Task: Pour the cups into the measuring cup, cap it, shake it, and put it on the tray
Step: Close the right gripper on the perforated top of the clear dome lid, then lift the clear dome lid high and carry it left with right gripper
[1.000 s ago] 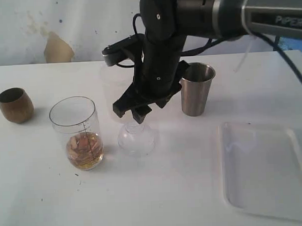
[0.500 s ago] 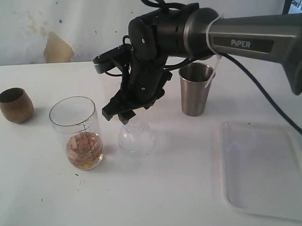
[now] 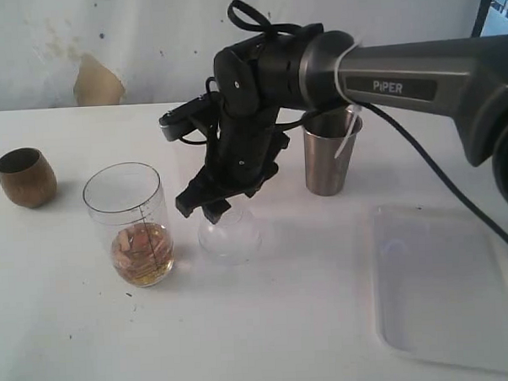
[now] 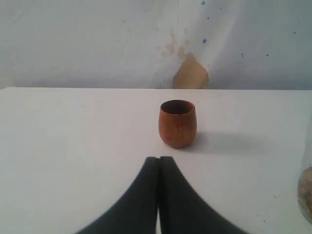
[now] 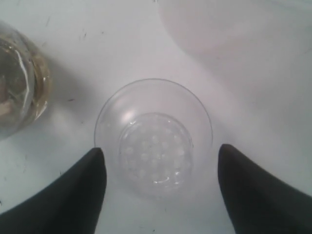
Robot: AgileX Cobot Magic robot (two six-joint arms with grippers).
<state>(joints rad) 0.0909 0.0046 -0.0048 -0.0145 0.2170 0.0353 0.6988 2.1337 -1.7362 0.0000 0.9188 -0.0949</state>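
The clear measuring cup (image 3: 129, 225) stands upright with brownish contents at its bottom; its edge also shows as the measuring cup (image 5: 19, 87) in the right wrist view. A clear dome-shaped cap (image 3: 229, 235) with a dotted top lies just right of it. My right gripper (image 3: 206, 208) hovers over the cap (image 5: 155, 153), open, with a finger on either side and not touching. The brown wooden cup (image 3: 26, 177) sits at far left. My left gripper (image 4: 159, 160) is shut and empty, pointing at the brown cup (image 4: 177, 123). The steel tumbler (image 3: 330, 151) stands behind the right arm.
The white tray (image 3: 448, 283) lies at the front right. A sliver of the measuring cup (image 4: 307, 195) shows at the left wrist view's edge. A pale translucent shape (image 5: 234, 29) sits beyond the cap in the right wrist view.
The right arm has swung and come down; its open gripper shifted slightly left and lower onto the cap. Cups, tray and measuring cup have not moved.
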